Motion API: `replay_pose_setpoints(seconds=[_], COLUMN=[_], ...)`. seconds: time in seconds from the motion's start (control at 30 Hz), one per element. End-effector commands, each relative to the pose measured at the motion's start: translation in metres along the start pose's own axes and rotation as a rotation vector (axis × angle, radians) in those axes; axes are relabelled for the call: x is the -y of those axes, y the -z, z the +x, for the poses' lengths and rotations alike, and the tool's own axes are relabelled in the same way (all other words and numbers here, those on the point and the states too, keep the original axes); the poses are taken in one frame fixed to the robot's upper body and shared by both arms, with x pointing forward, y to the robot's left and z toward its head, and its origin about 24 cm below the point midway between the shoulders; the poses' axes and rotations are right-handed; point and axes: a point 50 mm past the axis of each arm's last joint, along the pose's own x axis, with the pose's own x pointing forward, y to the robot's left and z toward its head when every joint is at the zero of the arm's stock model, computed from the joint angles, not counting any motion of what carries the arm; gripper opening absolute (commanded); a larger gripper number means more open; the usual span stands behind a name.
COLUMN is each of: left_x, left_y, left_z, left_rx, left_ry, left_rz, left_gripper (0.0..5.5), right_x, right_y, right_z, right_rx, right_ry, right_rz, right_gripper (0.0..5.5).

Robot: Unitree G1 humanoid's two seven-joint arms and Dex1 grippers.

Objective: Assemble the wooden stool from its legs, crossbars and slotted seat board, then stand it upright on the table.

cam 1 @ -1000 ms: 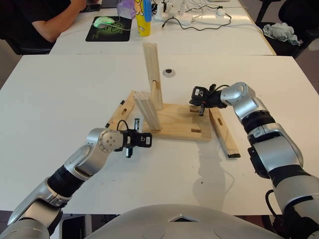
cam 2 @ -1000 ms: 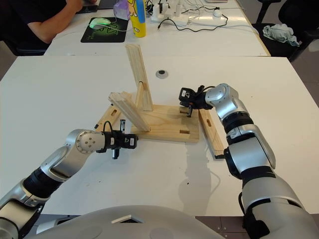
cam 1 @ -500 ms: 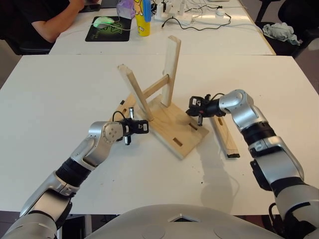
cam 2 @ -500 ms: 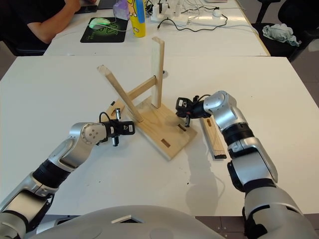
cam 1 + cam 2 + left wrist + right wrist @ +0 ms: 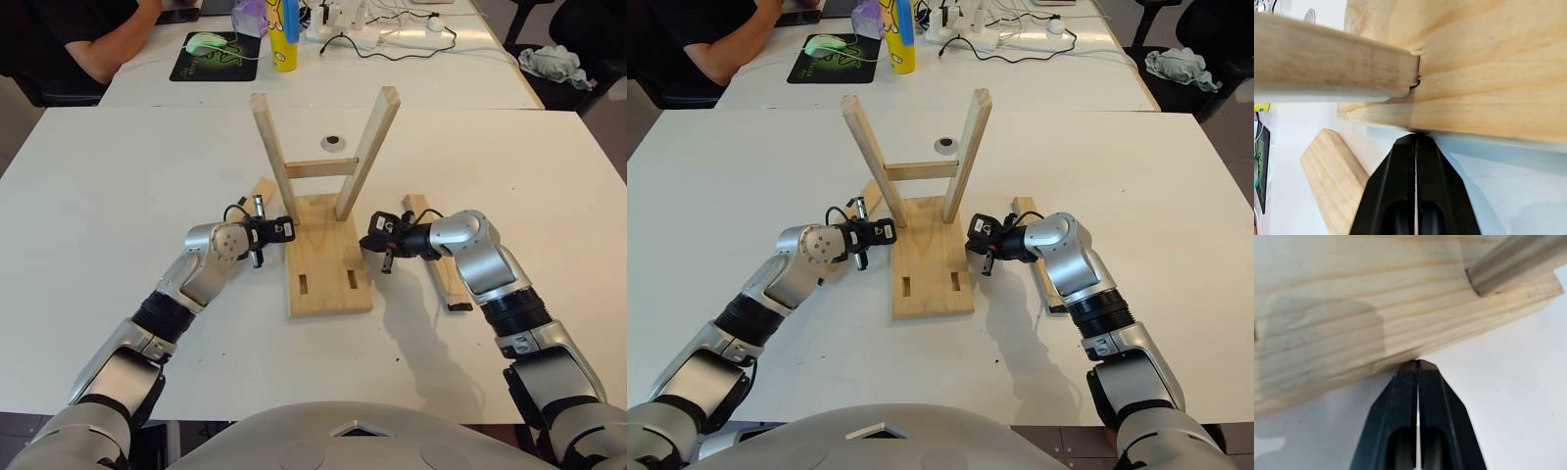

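The slotted seat board [image 5: 328,257] lies flat at the table's centre, long side pointing toward me. Two legs [image 5: 272,147] [image 5: 367,152] stand up from its far end, joined by a crossbar [image 5: 321,167]. Two slots [image 5: 304,284] near its front end are open. My left gripper [image 5: 263,230] is shut, its tip against the board's left edge [image 5: 1488,73]. On the opposite edge [image 5: 1376,308], my right gripper [image 5: 384,238] is also shut and touches the board with its tip. One loose leg [image 5: 436,257] lies under the right arm, another [image 5: 263,191] behind the left gripper.
A small dark disc [image 5: 332,143] sits on the table beyond the legs. The far table carries a yellow bottle [image 5: 284,34], a mouse pad [image 5: 211,54] and cables; a crumpled cloth [image 5: 554,64] is on a chair beside it. Bare white tabletop spreads to both sides and in front.
The board with its leg frame has turned about a quarter turn, from lying crosswise to pointing toward me. Both grippers moved with its edges, the left one farther away, the right one nearer.
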Motion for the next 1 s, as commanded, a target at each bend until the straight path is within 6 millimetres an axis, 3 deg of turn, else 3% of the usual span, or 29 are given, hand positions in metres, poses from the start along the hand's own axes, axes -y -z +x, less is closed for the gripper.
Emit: replay_pose_setpoints(seconds=[0.03,0.83,1.0], left_x=[0.0,-0.005,-0.016], left_y=[-0.021,-0.038,-0.033], left_z=[0.008,0.019,0.001], left_rx=[0.095,0.197,0.252], left_ry=[0.018,-0.012,-0.108], left_rz=[0.018,-0.038,-0.13], left_gripper=[0.01,0.01,0.01], right_x=[-0.005,0.014,0.018], right_y=[-0.008,-0.009,-0.016], right_z=[0.011,0.01,-0.003], right_rx=[0.039,0.024,0.086], right_ry=[-0.004,0.108,0.143], right_rz=[0.002,-0.035,0.004], right_gripper=[0.0,0.0,0.0])
